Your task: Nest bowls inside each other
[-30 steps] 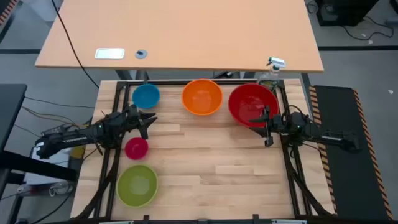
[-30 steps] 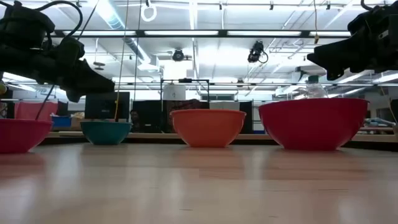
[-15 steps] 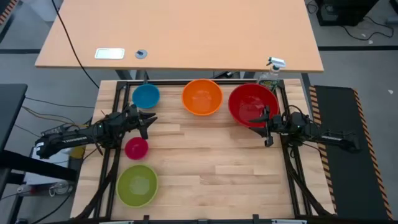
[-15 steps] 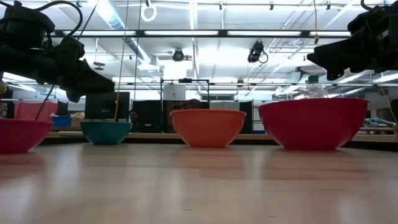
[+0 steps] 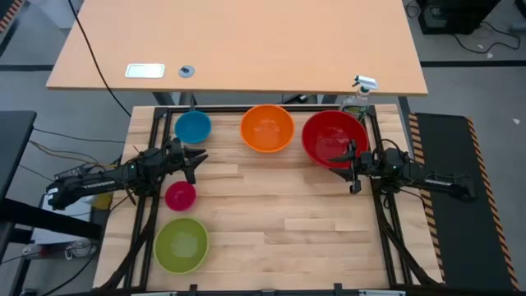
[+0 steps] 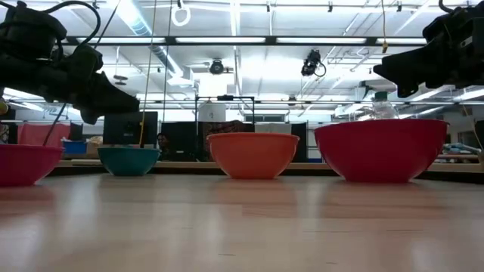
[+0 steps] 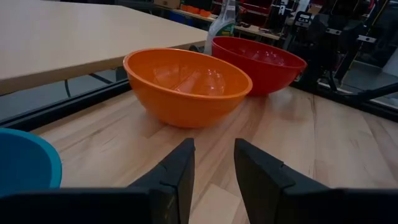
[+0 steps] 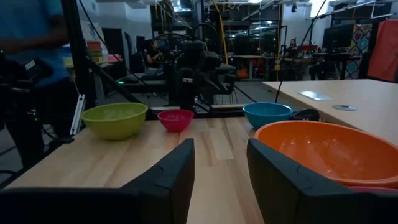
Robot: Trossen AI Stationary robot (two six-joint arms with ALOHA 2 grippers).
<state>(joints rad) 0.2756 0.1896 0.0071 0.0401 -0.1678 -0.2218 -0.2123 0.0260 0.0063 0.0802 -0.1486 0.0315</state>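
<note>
On the left of the tabletop [image 5: 271, 205], the left tool [image 5: 196, 159] hangs with its fingers a narrow gap apart and nothing between them, just beside the blue bowl [image 5: 193, 127] at the back and the pink bowl [image 5: 180, 196] nearer the front, with the lime green bowl [image 5: 181, 245] at the front left corner. Along the back, the orange bowl [image 5: 267, 128] sits in the middle and the red bowl [image 5: 333, 137] stands right of it, all five apart and none nested. The right tool [image 5: 352, 168] hovers at the red bowl's front rim, fingers parted and empty.
</note>
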